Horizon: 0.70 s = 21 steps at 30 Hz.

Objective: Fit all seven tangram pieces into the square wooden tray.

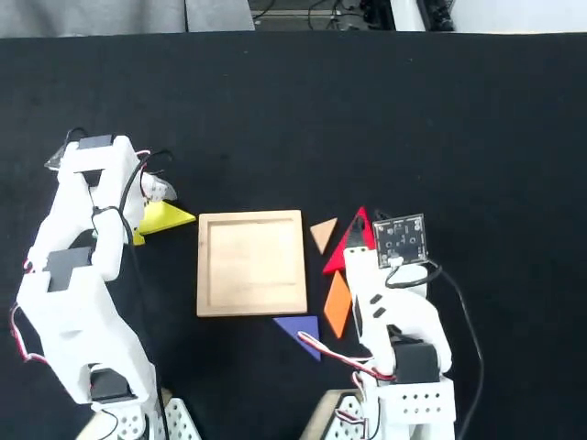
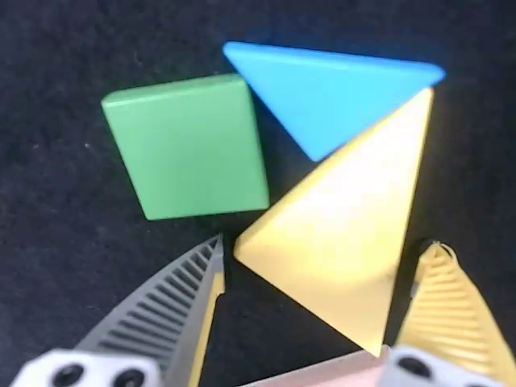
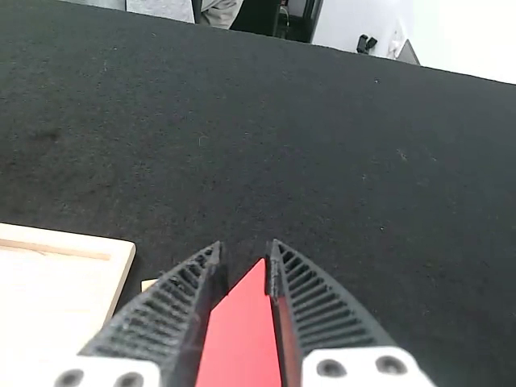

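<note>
Nearest the arm bases, a dark blue triangle (image 1: 301, 330) and an orange parallelogram (image 1: 337, 302) lie on the black table (image 1: 413, 119), just beside the square wooden tray (image 1: 204, 266) that sits flat between the two arms. A little farther out, the right gripper (image 3: 242, 254) is clenched on the pointed end of a red triangle (image 3: 240, 339), with a small tan wooden triangle (image 1: 323, 234) between that piece and the tray. On the tray's other side the left gripper (image 2: 322, 246) is released, its fingers (image 2: 189, 298) straddling a yellow triangle (image 2: 347, 201); beyond it lie a green square (image 2: 187, 147) and a light blue triangle (image 2: 326, 89) that touches the yellow one.

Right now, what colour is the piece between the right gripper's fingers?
Red: the piece in the right gripper shows clearest in the right wrist view.
</note>
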{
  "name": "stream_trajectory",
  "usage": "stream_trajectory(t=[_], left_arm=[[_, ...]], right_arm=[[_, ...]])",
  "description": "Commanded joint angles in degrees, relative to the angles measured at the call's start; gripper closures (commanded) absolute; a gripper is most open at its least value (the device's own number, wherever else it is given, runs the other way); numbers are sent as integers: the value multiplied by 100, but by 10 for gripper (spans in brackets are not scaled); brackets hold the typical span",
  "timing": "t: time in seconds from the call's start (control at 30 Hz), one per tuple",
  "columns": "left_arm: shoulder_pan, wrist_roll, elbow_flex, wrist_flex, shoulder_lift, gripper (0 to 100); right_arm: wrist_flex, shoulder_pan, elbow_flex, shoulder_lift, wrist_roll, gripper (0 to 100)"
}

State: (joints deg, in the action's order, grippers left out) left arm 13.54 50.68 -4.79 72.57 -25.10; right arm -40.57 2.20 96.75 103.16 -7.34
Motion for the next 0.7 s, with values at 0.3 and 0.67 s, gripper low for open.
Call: stream_trajectory(t=[0.3,0.67], left_arm=[[268,-18,251,44,97,643],[215,-35,251,-88,44,643]], right_arm=[[-18,53,-22,523,-62,900],[-18,53,-22,523,-62,900]])
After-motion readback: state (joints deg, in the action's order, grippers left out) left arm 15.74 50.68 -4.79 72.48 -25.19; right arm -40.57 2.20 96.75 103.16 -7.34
